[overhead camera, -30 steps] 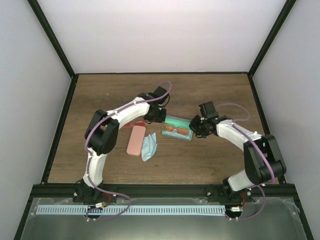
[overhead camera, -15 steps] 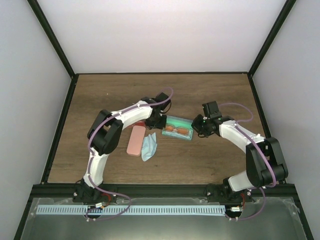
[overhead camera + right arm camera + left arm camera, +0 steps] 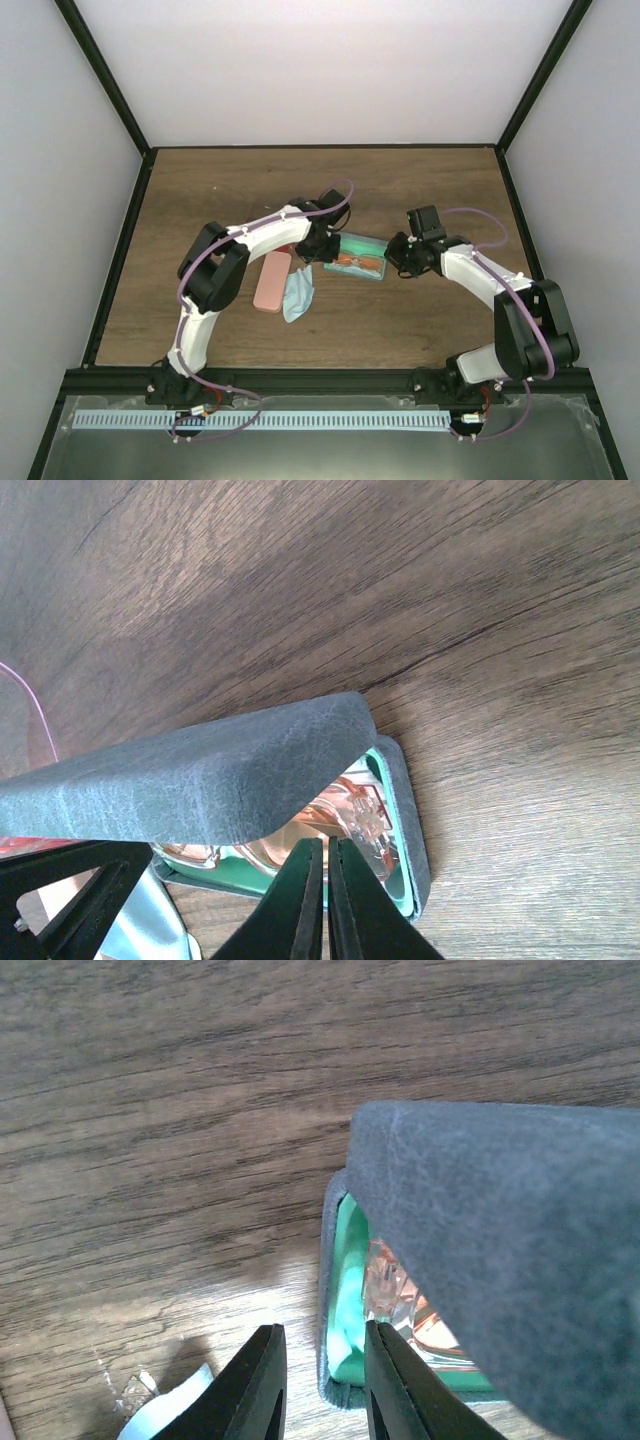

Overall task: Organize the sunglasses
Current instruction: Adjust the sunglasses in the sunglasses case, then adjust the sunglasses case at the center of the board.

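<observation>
Left end effector [image 3: 322, 1328], jaws slightly apart, straddles the left end wall of the half-open case [image 3: 210, 780], whose orange-red sunglasses [image 3: 345, 810] lie lengthwise left-to-right toward the closed right end effector [image 3: 325, 842] opposite.

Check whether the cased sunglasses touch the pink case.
Apart. Top view: the sunglasses lie inside the green-lined case, with the blue cloth between it and the pink case.
</observation>
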